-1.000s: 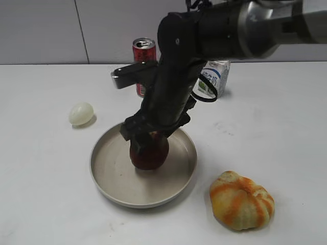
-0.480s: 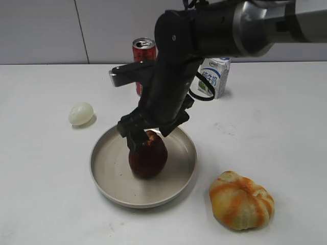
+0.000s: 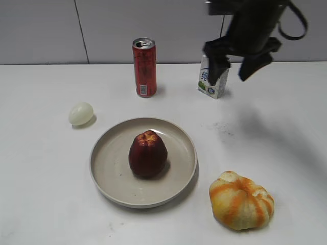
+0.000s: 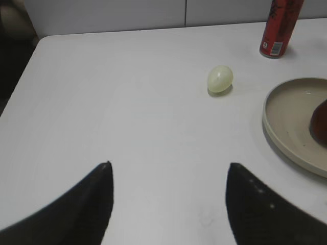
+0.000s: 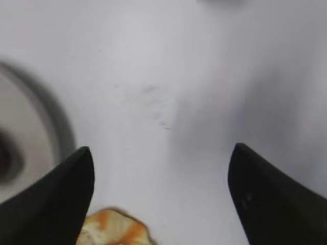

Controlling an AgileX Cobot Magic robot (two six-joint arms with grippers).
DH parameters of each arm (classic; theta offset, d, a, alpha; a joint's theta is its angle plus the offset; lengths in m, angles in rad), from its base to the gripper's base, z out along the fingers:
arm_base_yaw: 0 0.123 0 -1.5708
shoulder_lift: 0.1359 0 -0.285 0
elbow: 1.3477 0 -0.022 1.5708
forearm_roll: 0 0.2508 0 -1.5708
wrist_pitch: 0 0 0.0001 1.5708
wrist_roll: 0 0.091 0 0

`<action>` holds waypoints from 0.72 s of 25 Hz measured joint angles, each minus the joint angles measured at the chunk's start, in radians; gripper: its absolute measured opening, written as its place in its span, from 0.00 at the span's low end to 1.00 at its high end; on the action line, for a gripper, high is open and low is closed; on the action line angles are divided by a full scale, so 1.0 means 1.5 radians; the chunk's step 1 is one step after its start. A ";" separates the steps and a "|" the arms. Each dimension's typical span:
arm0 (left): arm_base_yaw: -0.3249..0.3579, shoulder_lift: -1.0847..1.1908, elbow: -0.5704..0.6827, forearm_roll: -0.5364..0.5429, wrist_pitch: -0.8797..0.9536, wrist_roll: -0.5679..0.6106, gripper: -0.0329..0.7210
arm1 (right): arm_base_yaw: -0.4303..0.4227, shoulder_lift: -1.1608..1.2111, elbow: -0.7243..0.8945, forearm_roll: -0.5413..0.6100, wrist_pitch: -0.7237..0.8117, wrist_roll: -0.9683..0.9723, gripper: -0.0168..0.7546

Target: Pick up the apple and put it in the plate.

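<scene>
Right end effector (image 3: 241, 60) now hanging high, jaws spread wide and holding nothing, blurred as if travelling away over the table (image 3: 286, 132). Sitting upright well below and to its left: the apple (image 3: 147, 154), resting alone near the middle of the plate (image 3: 113, 188). Compared with half a second ago, no longer pinching the apple's top, no longer crowding the plate. Looking like a finished placement, nothing left but retreating. Left end effector (image 4: 168, 199) idling wide open, empty, plate off to its right.
</scene>
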 joint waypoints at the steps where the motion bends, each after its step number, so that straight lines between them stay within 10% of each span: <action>1: 0.000 0.000 0.000 0.000 0.000 0.000 0.74 | -0.031 0.000 0.000 -0.001 0.012 0.000 0.86; 8: 0.000 0.000 0.000 0.000 0.000 0.000 0.74 | -0.170 0.000 0.000 -0.016 0.052 -0.009 0.83; 18: 0.000 0.000 0.000 0.000 0.000 0.000 0.74 | -0.180 -0.107 0.138 -0.019 0.054 -0.018 0.79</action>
